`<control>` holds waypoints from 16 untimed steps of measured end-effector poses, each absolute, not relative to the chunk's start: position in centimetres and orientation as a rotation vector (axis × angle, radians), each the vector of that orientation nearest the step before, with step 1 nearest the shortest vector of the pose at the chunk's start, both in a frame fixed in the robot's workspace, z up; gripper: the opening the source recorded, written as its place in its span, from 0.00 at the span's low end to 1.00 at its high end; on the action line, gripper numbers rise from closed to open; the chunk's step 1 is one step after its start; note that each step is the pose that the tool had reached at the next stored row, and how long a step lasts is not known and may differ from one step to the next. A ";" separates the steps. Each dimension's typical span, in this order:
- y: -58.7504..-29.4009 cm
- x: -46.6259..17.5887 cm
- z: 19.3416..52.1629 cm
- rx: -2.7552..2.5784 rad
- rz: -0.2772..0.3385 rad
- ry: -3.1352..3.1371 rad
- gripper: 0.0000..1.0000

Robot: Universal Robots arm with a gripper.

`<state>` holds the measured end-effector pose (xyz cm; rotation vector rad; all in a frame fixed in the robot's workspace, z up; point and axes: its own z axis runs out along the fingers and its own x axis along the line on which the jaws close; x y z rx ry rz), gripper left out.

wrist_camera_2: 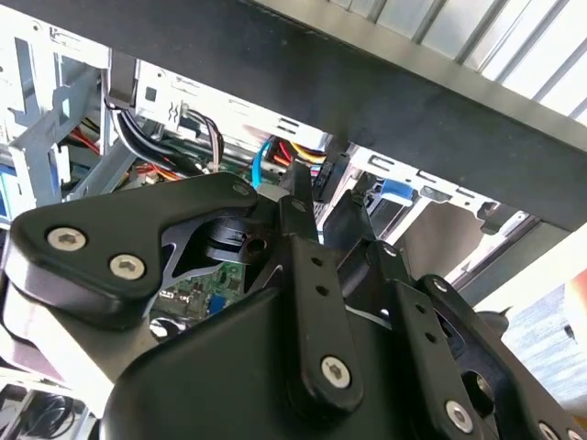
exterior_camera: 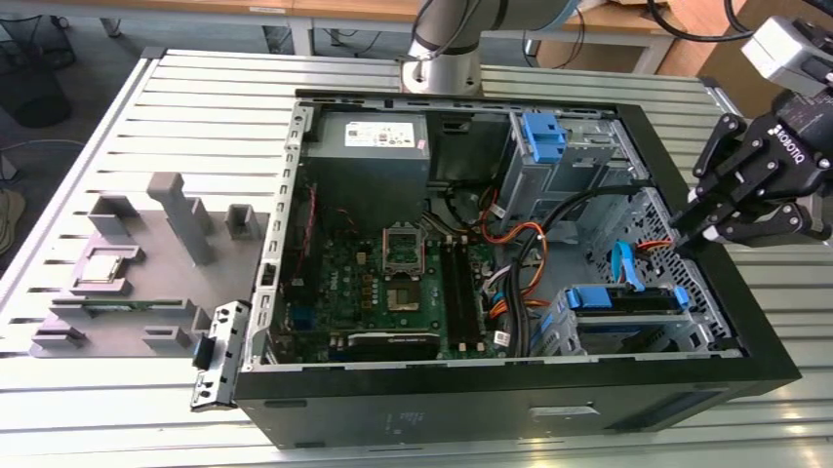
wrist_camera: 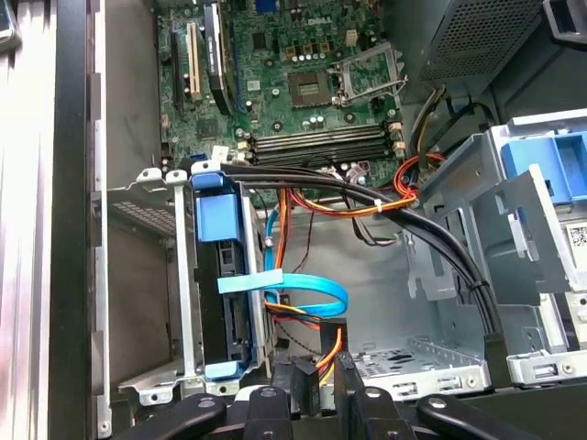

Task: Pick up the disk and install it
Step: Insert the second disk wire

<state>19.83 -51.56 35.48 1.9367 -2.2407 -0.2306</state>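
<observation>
The disk (exterior_camera: 627, 298), framed by its blue carrier, sits in the metal drive cage at the near right corner of the open computer case (exterior_camera: 521, 385). In the first wrist view the disk (wrist_camera: 220, 220) stands edge-on in that cage, with a light blue flat cable running beside it. My gripper (exterior_camera: 693, 241) hovers over the case's wall on the exterior view's right, a short way from the cage. Its fingers are partly open and hold nothing. The gripper (wrist_camera: 319, 378) shows in the first wrist view and the gripper (wrist_camera_2: 319, 206) in the second wrist view.
A separate blue bracket (exterior_camera: 540, 132) sits in the upper bay, next to the grey power-supply box (exterior_camera: 371, 136). Black, orange and red cables (exterior_camera: 521, 244) cross the case's middle above the motherboard (exterior_camera: 390, 283). A grey fixture (exterior_camera: 143, 244) stands on the slatted table on the exterior view's left.
</observation>
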 end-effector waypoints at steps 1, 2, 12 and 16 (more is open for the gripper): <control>-51.6 19.8 35.5 1.937 -0.231 -2.241 0.33; -51.6 19.9 35.5 1.937 -0.231 -2.240 0.33; -51.6 21.0 35.0 1.920 -0.254 -2.222 0.33; -51.6 21.5 35.0 1.908 -0.271 -2.208 0.33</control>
